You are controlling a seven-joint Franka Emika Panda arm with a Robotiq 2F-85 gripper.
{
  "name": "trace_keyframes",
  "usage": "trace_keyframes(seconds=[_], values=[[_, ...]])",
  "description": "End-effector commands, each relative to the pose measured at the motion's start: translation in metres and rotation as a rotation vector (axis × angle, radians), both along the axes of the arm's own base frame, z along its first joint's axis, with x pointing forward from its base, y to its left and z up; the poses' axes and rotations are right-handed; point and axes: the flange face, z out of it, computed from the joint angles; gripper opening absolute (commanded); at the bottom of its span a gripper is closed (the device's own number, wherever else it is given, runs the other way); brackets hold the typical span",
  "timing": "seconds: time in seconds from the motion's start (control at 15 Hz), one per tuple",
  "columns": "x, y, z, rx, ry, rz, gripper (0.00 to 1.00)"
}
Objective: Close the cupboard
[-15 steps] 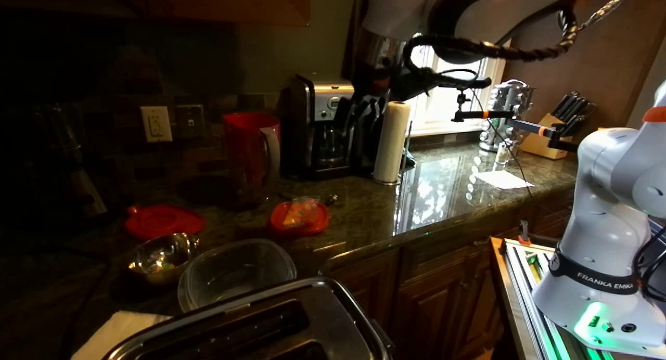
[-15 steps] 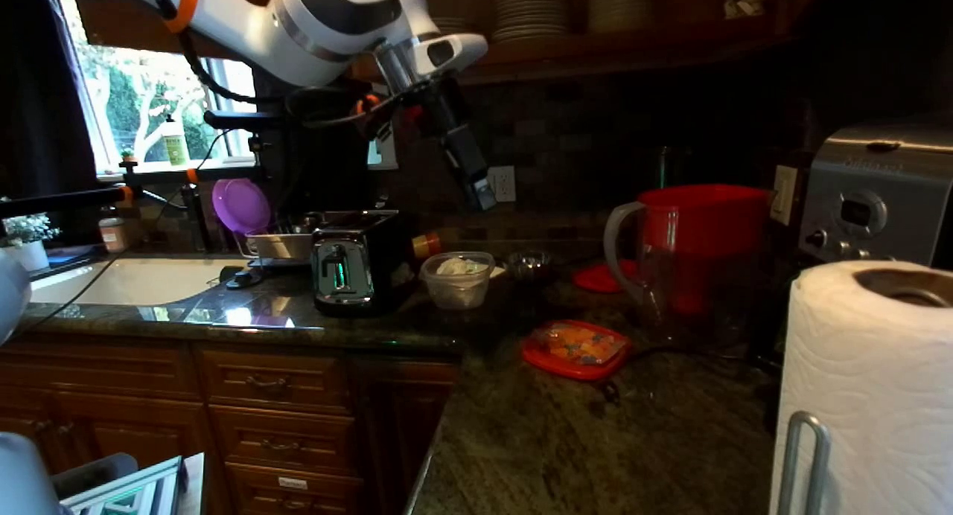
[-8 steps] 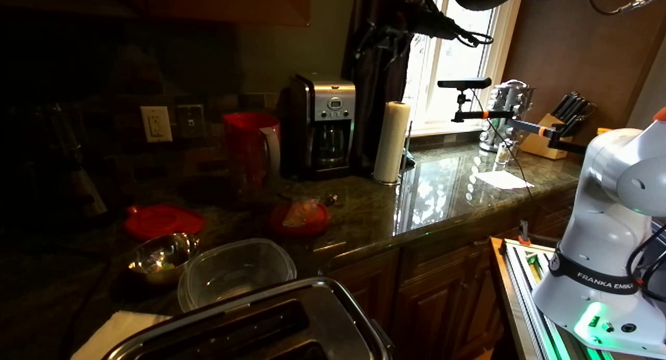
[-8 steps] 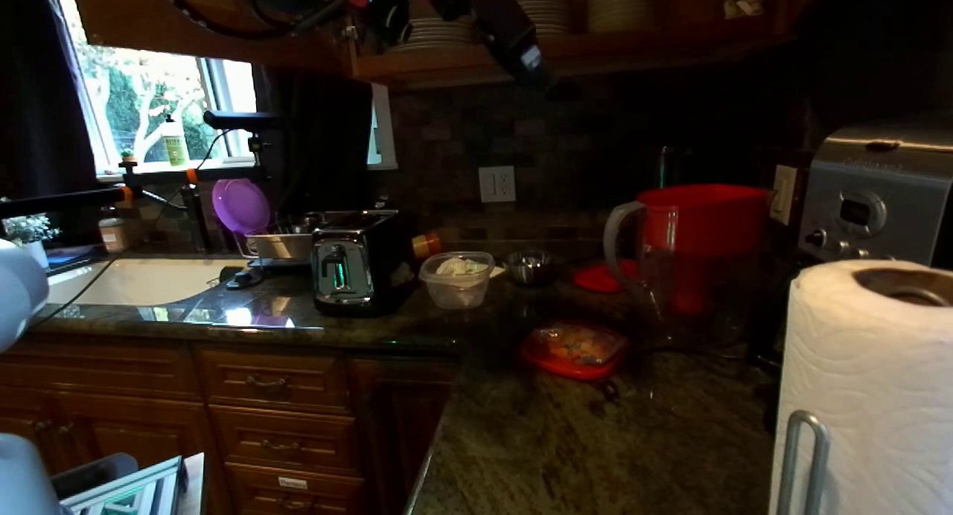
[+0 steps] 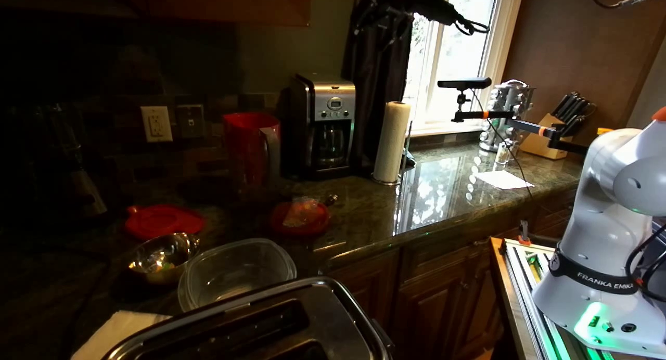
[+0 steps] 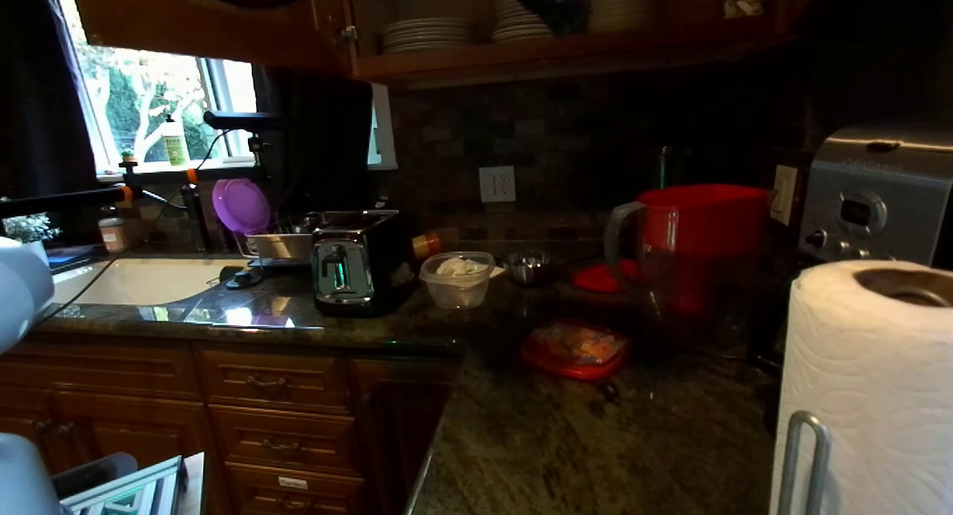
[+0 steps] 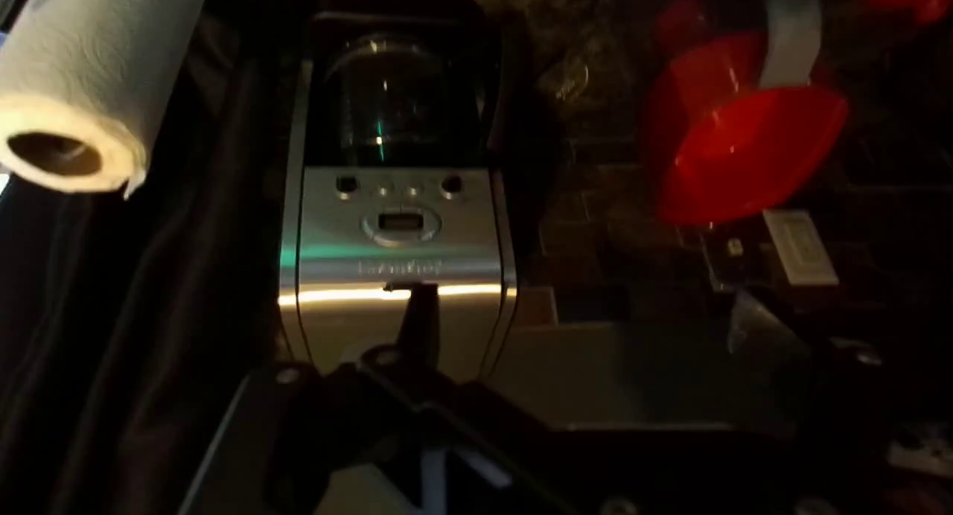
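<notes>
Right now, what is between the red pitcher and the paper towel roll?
A drip coffee maker, with a dark curtain beside it, shows there in an exterior view and the wrist view.

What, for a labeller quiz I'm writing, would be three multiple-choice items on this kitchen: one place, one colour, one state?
1. Where does the paper towel roll stand?
A in the sink; B on the toaster; C on the counter near the coffee maker

2. What colour is the upper part of the pitcher?
A red; B blue; C green

3. In what state is the wall cupboard above the plastic tub?
A shut; B open; C fallen onto the counter

1 C: an exterior view shows it there.
2 A: it shows red in both exterior views.
3 B: stacked plates show inside.
</notes>
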Motion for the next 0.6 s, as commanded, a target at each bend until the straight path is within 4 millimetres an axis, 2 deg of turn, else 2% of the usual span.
trace_keyframes(seconds=[0.0,0.27,0.47,0.53], values=[[0.008,-0.049,0.059,-0.002,-0.126,0.027,1.00],[0.015,-0.101,0.104,-0.039,-0.201,0.170,1.00],[0.019,-0.133,0.117,0.053,-0.281,0.283,1.00],[0.009,-0.120,0.110,0.018,-0.235,0.225,1.00]])
